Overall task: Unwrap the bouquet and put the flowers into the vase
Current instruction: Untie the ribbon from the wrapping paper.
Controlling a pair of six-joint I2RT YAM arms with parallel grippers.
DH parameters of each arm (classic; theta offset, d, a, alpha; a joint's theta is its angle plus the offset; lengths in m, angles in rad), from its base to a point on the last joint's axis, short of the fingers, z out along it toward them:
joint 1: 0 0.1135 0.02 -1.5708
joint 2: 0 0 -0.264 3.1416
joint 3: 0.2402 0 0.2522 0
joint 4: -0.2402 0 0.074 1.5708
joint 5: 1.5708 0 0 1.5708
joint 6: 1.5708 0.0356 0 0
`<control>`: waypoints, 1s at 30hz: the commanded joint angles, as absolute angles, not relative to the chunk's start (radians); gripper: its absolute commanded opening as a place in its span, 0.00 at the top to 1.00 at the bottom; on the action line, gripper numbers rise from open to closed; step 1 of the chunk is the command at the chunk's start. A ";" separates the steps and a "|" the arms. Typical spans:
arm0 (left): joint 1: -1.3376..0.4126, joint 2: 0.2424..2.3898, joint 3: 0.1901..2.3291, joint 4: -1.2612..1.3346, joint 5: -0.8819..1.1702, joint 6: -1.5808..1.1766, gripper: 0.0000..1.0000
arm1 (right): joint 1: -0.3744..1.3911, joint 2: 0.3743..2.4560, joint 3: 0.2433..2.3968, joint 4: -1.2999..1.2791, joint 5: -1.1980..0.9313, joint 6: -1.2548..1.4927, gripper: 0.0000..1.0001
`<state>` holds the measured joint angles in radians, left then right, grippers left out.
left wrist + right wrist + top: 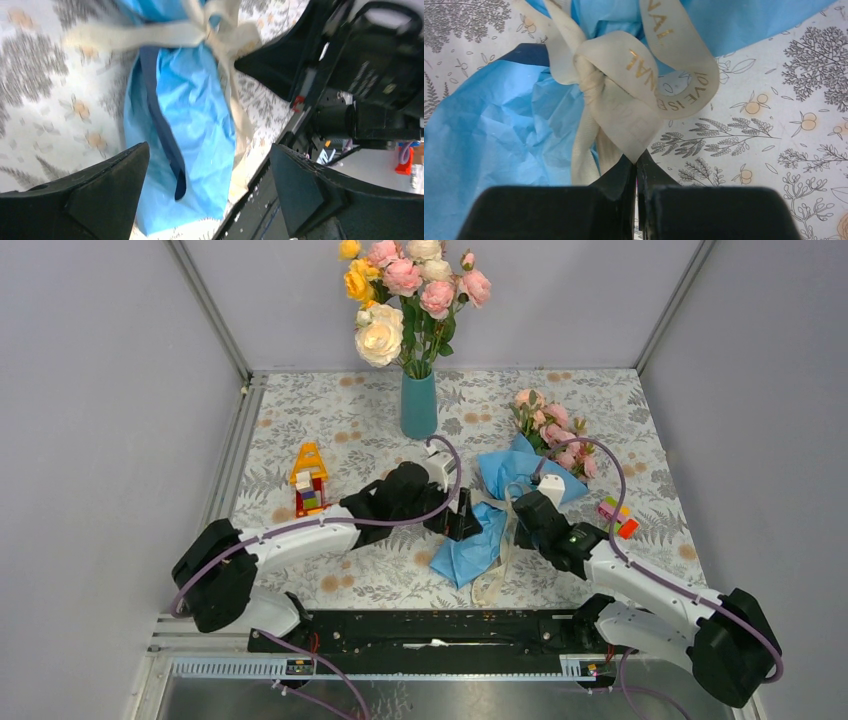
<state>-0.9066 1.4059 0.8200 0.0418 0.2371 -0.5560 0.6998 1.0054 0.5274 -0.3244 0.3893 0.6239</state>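
On the floral desk (pixel 340 430) the blue-wrapped bouquet (pixel 500 472) lies between both arms, near the teal vase (pixel 419 405) holding bigger roses (pixel 405 285). The left gripper (pixel 209 155) spreads wide over the bouquet's lower end. The cream ribbon (pixel 624 75) reads "LOVE IS" in gold, its tail pinched in the closed right gripper (pixel 636 165); a toy block house (pixel 309 480) stands left

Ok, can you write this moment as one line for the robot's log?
right gripper: shut on ribbon | left gripper: open above bouquet | bouquet: tied, lying on table
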 commanded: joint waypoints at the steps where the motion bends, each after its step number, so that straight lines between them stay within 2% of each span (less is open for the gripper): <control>1: -0.905 1.464 0.936 0.103 0.207 -0.395 0.04 | 0.695 0.964 0.503 -0.344 0.457 0.669 1.00; 5: -0.904 1.573 1.018 0.154 0.257 -0.335 0.12 | 0.694 0.927 0.476 -0.343 0.469 0.691 1.00; 9: -0.905 1.666 1.102 0.156 0.289 -0.330 0.26 | 0.694 0.884 0.448 -0.344 0.484 0.710 1.00; 14: -0.905 1.733 1.124 0.198 0.308 -0.342 0.39 | 0.694 0.858 0.429 -0.344 0.483 0.718 1.00; 23: -0.904 1.820 1.158 0.223 0.318 -0.307 0.41 | 0.695 0.848 0.417 -0.343 0.479 0.729 1.00; 30: -0.906 1.855 1.185 0.222 0.298 -0.275 0.51 | 0.695 0.838 0.415 -0.343 0.476 0.730 1.00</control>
<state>-0.9066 1.8416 1.1275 0.1558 0.2913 -0.3176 0.6994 0.8555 0.4213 -0.3328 0.4362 0.7124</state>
